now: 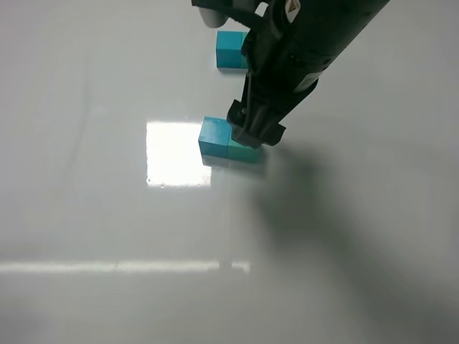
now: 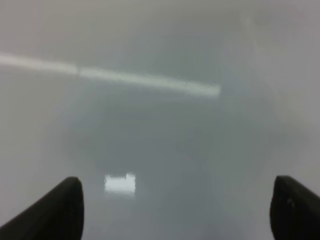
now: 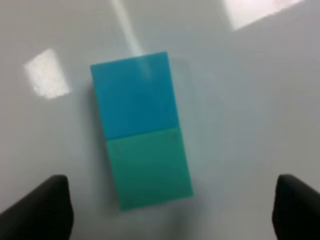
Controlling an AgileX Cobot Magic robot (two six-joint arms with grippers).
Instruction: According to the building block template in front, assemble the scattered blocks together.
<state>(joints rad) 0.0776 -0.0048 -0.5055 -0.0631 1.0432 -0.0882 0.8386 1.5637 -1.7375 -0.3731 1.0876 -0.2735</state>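
The blue cube [image 3: 134, 95] and teal-green cube [image 3: 150, 167] sit flush, edges aligned, on the worktop [image 1: 86, 215]; the right gripper's [image 3: 165, 210] jaws are spread, released.

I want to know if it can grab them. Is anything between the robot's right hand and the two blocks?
Nothing visible. The right hand is open above the blue block and green block, which sit joined together.

Cyan-blue cube [image 1: 214, 136] and teal-green cube [image 1: 244, 151] touching flush on the table, template [image 1: 231, 50] well beyond.
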